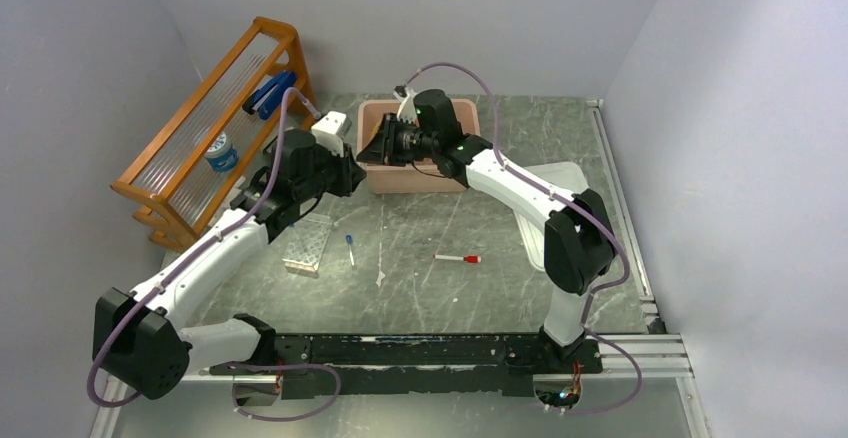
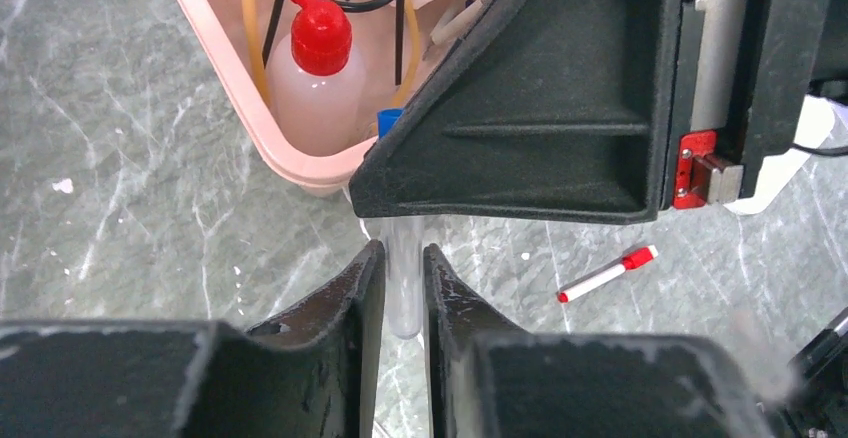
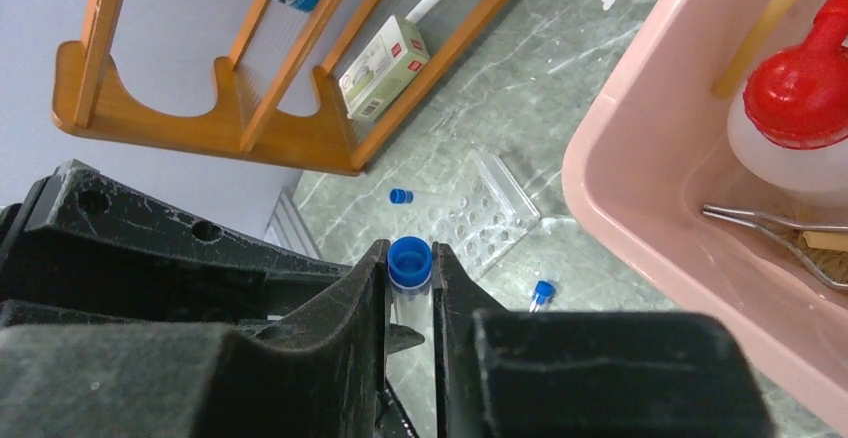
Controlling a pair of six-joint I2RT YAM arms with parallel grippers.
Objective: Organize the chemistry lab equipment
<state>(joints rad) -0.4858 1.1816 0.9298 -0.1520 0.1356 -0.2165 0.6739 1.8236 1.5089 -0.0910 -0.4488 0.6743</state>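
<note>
A blue-capped tube (image 3: 409, 261) is held between both grippers at the left front corner of the pink bin (image 1: 415, 180). My right gripper (image 3: 410, 258) is shut on its capped end. My left gripper (image 2: 403, 258) is shut on its clear rounded bottom (image 2: 403, 283). The two meet in the top view, left gripper (image 1: 350, 173) and right gripper (image 1: 378, 146). The bin holds the red-capped squeeze bottle (image 2: 315, 78), the black wire ring (image 2: 345, 0) and amber tubing (image 2: 250, 18). The clear tube rack (image 1: 308, 243) lies on the table, with another blue-capped tube (image 1: 350, 248) beside it.
A red-capped white marker (image 1: 457, 258) lies mid-table. The wooden slatted rack (image 1: 205, 128) stands at the back left with a blue stapler (image 1: 268, 95) and a small bottle (image 1: 222, 152) on it. Metal tweezers (image 3: 770, 223) lie in the bin. A white tray (image 1: 565, 183) sits under the right arm.
</note>
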